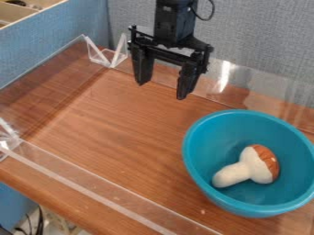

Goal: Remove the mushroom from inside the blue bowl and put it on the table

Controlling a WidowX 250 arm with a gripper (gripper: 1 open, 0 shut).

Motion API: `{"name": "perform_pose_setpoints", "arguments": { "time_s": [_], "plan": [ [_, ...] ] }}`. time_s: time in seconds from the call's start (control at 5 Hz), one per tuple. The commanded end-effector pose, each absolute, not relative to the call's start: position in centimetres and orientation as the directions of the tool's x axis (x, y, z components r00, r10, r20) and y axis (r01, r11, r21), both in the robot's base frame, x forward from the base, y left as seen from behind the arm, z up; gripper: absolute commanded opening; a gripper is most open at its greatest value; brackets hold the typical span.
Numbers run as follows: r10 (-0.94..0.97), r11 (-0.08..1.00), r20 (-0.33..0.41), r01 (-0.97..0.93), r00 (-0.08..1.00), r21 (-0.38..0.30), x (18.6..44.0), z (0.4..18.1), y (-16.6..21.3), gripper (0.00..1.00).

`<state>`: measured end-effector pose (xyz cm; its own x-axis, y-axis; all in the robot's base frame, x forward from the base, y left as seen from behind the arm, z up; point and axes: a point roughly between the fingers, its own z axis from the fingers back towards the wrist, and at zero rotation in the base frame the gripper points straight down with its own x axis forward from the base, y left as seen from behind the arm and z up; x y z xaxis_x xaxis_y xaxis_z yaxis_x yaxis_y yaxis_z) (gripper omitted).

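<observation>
Mushroom [249, 167] in bowl [247, 162]; claw [164, 81] wide open, empty.

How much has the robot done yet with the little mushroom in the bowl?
Nothing looks done: the small cream-stemmed, orange-capped toy mushroom lies inside the big round teal-blue plastic bowl. The black gripper hangs open and empty above the reddish-brown wooden table. Reaching, grabbing and setting down are all left.

A toy mushroom [249, 166], cream stem and orange-brown cap, is seen lying on its side inside a glossy teal-blue bowl [208, 138] set on the wood-grain worktop [110, 119].
</observation>
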<state>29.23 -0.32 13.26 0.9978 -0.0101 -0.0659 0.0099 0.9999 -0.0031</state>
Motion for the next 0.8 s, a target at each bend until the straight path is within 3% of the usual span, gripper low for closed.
{"name": "perform_pose_setpoints", "arguments": {
  "time_s": [0.0,0.4,0.6],
  "plan": [
    [-0.138,0.99,-0.064,0.138,0.988,-0.012,29.2,13.0,-2.4,1.0],
    [-0.495,0.869,-0.051,0.494,0.867,-0.035,29.0,11.9,-9.4,1.0],
    [-0.626,0.779,-0.037,0.626,0.779,-0.031,28.5,10.2,-13.0,1.0]
  ]
}}
